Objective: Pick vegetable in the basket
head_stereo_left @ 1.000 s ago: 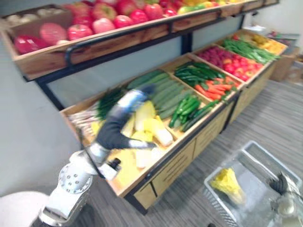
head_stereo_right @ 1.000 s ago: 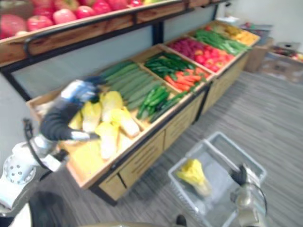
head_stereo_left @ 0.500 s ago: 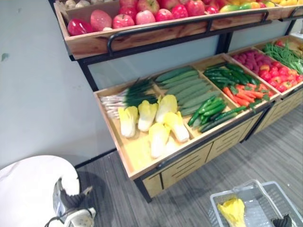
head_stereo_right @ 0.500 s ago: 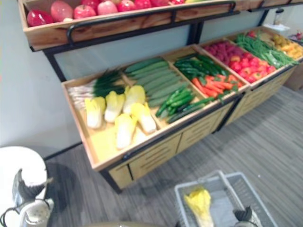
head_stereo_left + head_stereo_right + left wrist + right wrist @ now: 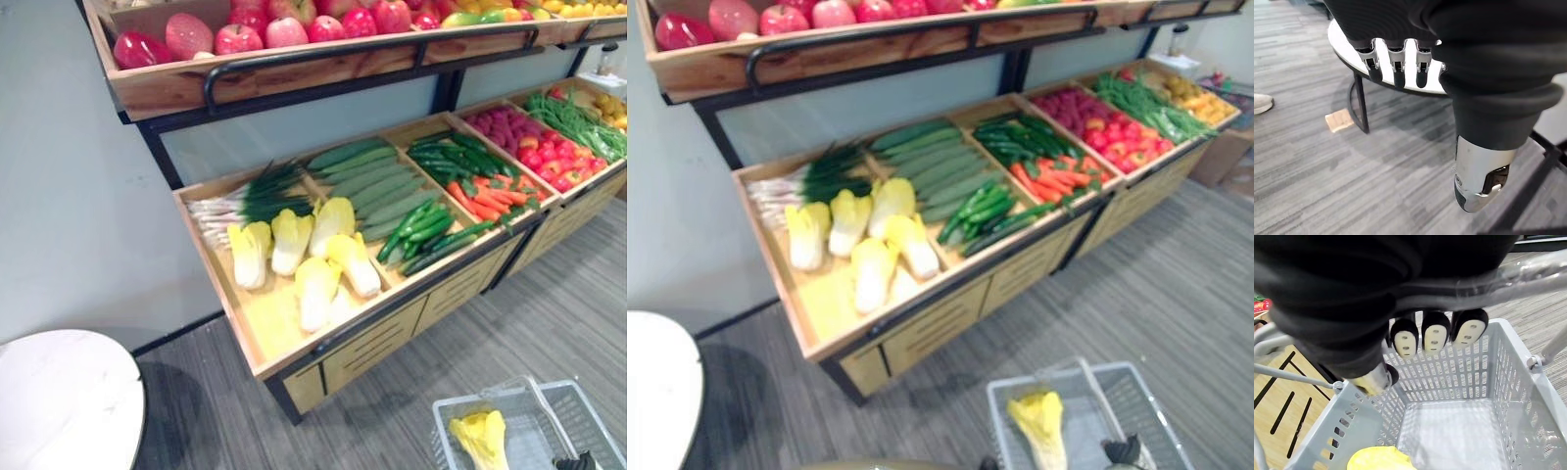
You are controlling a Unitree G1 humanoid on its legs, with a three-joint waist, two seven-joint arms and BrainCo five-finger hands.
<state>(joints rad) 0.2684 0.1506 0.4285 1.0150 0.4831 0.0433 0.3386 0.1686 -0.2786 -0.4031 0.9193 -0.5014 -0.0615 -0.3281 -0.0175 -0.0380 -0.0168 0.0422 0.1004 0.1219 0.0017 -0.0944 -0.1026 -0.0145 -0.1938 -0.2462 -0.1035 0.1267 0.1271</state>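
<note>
Since a second ago my left arm has come away from the wooden stand (image 5: 284, 338) and dropped down low. Now the left hand (image 5: 1395, 68) hangs over the floor next to the white round table (image 5: 59, 401). Its fingers are straight and loose, and it holds nothing. The right hand (image 5: 1432, 335) is curled tight round the handle (image 5: 1528, 271) of the grey basket (image 5: 1464, 377), low on my right side.

One yellow cabbage (image 5: 480, 438) lies in the basket already. More cabbages (image 5: 304, 255) lie on the stand, beside the spring onions (image 5: 250, 201) and the cucumbers (image 5: 377, 181).

I think I am between picks (one is in, and the next reach has not begun). For the next one I would lift the left hand back up over the stand and go for a cabbage near the front edge. They look fat, so the fingers should spread wide, then close round the middle. The right hand just has to keep the basket steady.
</note>
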